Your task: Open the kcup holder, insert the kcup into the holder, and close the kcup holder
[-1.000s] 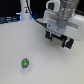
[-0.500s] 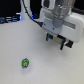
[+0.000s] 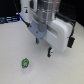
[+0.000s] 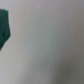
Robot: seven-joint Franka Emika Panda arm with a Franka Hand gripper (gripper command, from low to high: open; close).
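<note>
Two dark fingers (image 3: pixel 38 41) of the hand (image 3: pixel 44 46) hang apart below the arm's white wrist in the exterior view, one near the middle and one lower toward that view's right, with bare pale surface (image 3: pixel 15 42) showing in the gap: the hand stands open and holds nothing. It hovers above the surface, touching neither it nor any object. The kcup (image 3: pixel 25 63) lies on the surface near the picture's lower edge, toward the exterior view's left of the hand and well apart from it. The wrist view is blurred: pale surface and a dark green patch (image 4: pixel 4 27) at one edge, too soft to identify
</note>
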